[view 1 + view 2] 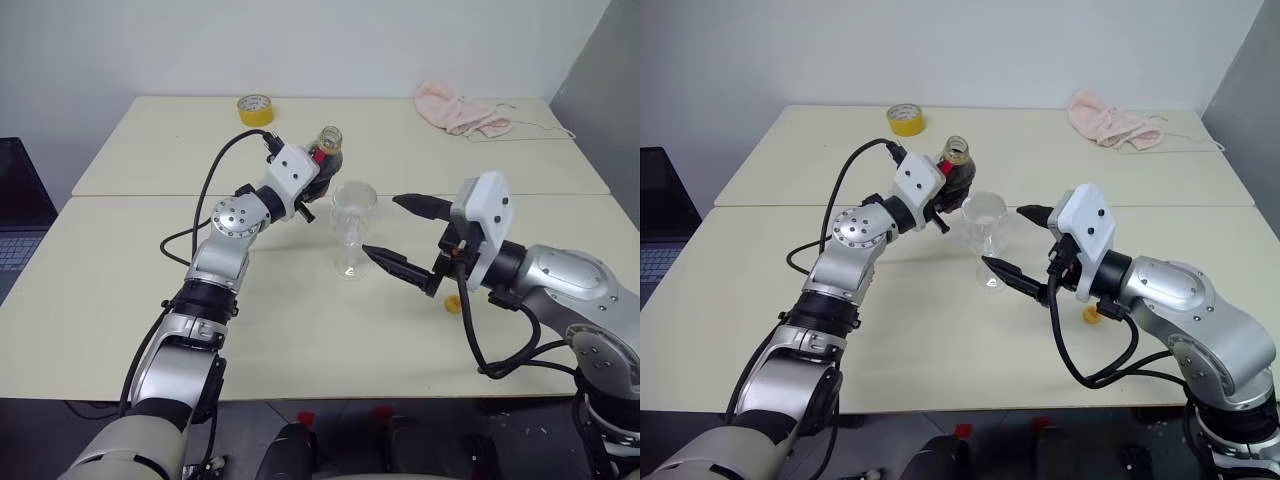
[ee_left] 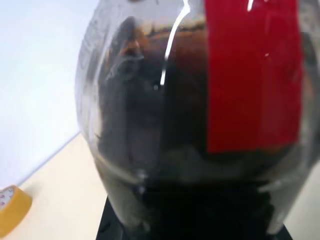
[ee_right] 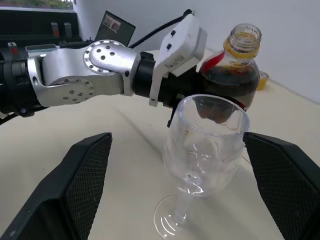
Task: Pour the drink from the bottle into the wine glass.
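The bottle (image 3: pixel 235 70) (uncapped) is sitting clamped in the left gripper (image 1: pixel 318 170); it should tip slowly over the wine glass (image 3: pixel 205 145), which is standing just beyond the tips of the right gripper's (image 1: pixel 400 235) wide-open, empty jaws.

surface: two pale tables (image 1: pixel 120 300) pushed together, seam across | glass (image 1: pixel 352 228) standing just ahead of the right gripper (image 1: pixel 397 236) | yellow cap (image 1: pixel 453 304) under its wrist | tape roll (image 1: pixel 255 109) and pink cloth (image 1: pixel 460 110) far beyond both grippers
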